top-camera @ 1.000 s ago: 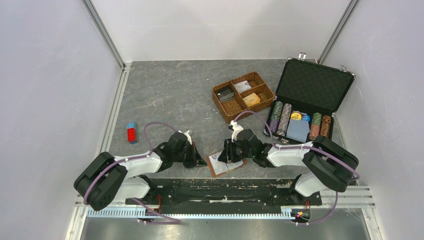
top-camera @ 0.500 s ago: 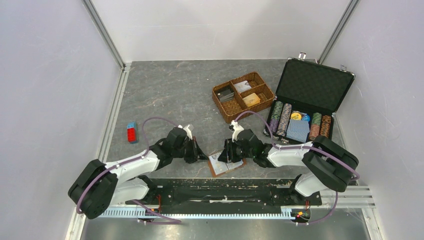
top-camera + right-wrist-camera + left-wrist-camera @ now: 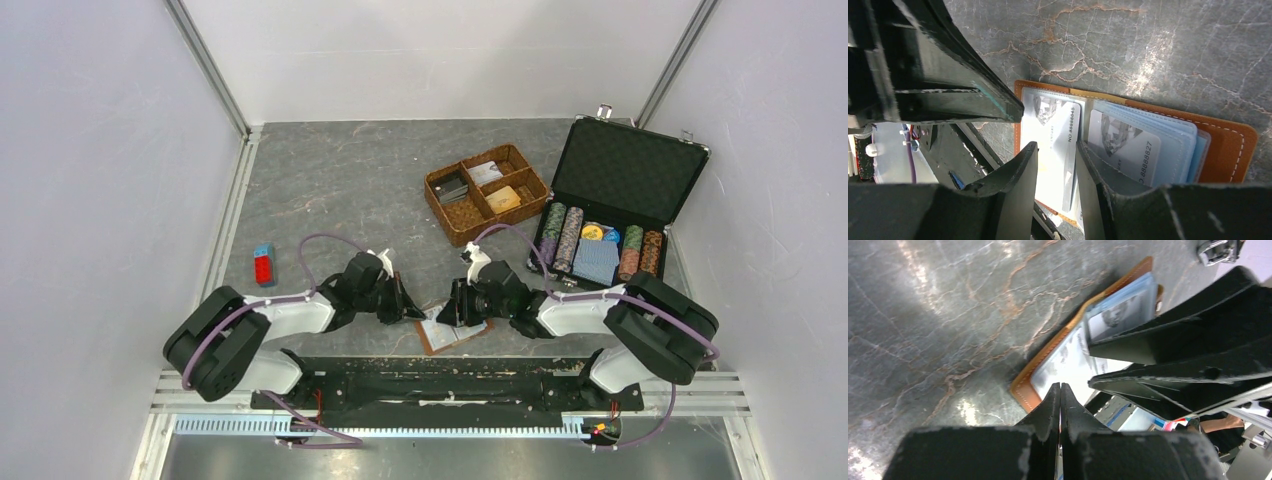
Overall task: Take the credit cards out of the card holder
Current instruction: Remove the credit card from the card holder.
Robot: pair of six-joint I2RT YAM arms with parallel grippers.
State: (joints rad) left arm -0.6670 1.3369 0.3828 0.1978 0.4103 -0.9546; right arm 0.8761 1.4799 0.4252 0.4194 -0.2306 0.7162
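In the lower centre of the top view, your card holder lies open, with pale credit cards in its sleeves. Your left gripper, pinched together, sits at its left edge. Your right gripper hangs over it, fingers slightly apart.

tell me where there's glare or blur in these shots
Left wrist: white glare on the table, the shut left end effector blurred up close. Right wrist: numbers on the credit cards read sharp, the right end effector soft. Top external: even, sharp.
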